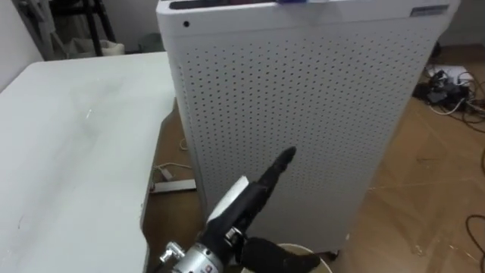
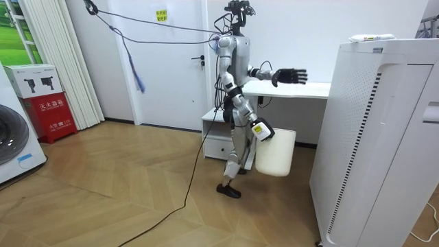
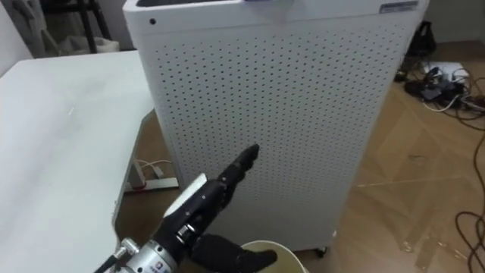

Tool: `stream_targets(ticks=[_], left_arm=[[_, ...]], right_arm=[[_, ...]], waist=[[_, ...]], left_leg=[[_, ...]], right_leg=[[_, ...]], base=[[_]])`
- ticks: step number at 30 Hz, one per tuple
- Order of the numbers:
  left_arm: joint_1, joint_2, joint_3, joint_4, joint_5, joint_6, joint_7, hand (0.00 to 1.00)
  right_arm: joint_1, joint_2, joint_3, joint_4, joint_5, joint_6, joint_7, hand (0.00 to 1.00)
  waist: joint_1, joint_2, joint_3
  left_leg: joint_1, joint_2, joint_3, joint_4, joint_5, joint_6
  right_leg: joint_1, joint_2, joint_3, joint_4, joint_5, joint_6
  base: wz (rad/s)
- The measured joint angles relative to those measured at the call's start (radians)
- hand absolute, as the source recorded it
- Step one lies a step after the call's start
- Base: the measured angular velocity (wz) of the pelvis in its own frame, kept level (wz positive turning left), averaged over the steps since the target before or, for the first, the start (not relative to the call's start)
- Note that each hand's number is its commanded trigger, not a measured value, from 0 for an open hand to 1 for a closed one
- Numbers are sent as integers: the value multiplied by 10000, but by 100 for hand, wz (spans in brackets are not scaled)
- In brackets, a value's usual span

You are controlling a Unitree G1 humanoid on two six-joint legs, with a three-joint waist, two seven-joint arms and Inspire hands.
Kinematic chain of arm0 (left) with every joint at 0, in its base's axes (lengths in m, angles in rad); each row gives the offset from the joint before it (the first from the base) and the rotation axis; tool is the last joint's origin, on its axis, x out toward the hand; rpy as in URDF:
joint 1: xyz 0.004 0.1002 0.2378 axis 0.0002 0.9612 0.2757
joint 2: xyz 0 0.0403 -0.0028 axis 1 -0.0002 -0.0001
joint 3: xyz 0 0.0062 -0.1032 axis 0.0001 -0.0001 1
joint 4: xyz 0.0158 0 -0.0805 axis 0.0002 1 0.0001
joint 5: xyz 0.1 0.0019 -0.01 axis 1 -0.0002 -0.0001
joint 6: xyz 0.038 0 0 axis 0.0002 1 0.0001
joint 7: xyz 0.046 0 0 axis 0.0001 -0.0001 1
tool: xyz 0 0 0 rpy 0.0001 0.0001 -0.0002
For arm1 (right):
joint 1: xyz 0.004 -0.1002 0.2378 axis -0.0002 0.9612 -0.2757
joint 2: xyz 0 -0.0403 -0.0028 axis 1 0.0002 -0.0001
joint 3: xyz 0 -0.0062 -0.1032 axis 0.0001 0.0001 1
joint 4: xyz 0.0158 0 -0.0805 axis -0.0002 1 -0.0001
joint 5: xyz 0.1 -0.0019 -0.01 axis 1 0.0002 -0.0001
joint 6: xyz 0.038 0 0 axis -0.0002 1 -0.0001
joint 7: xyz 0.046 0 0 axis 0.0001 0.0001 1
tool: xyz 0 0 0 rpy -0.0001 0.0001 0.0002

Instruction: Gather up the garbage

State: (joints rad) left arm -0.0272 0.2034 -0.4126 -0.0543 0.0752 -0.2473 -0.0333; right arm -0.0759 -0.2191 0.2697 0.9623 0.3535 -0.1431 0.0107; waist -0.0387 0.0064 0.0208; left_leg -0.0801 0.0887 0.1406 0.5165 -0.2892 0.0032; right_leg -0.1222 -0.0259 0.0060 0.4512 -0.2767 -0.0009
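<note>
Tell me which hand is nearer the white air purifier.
Left. The left hand reaches out open toward the perforated front of the air purifier; the right hand hangs low at the white bin, farther back.

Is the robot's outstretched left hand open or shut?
Open: the left hand reaches out with straight fingers that hold nothing, in front of the tall white perforated cabinet.
</note>
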Motion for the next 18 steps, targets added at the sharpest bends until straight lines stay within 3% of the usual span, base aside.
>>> stream_targets(ticks=[2,5,10,12,16,18], left_arm=[[59,-11,286,-320,437,-385,560,0],[32,-69,547,-491,967,-731,1265,0],[38,-38,779,-585,2333,-794,2199,0],[38,-45,991,-837,2934,-820,2709,0],[24,110,1403,-1047,3424,-1118,3647,0],[11,120,1712,-1172,3810,-1151,4104,0]], right_arm=[[83,-23,7,-285,16,-6,-145,100],[229,-27,-62,-467,17,-112,-368,100],[703,-26,-550,-913,-29,-123,-703,100],[1060,13,-732,-1278,-14,-125,-845,100],[1257,106,-766,-1312,-71,-126,-874,100],[1319,116,-764,-1307,-71,-125,-846,100]], waist=[[74,-19,-33],[-108,-97,-83],[-130,-137,-115],[-123,-114,-129],[-137,-95,-141],[37,-90,-139]], left_leg=[[126,1,-156,-363,22,-88],[360,-20,-287,-1037,129,-303],[827,-36,-278,-1689,162,-452],[1010,-116,-255,-1976,174,-468],[1290,-197,70,-2118,156,-473],[1517,-206,525,-2213,154,-472]], right_leg=[[-89,117,190,-1,67,-113],[-182,151,228,-14,98,-166],[-2,278,497,-269,168,-167],[2,284,637,-346,218,-82],[-6,253,894,-394,293,44],[-40,234,895,-385,321,82]], base=[[-55],[-8],[-11],[-20],[-38],[-61]])
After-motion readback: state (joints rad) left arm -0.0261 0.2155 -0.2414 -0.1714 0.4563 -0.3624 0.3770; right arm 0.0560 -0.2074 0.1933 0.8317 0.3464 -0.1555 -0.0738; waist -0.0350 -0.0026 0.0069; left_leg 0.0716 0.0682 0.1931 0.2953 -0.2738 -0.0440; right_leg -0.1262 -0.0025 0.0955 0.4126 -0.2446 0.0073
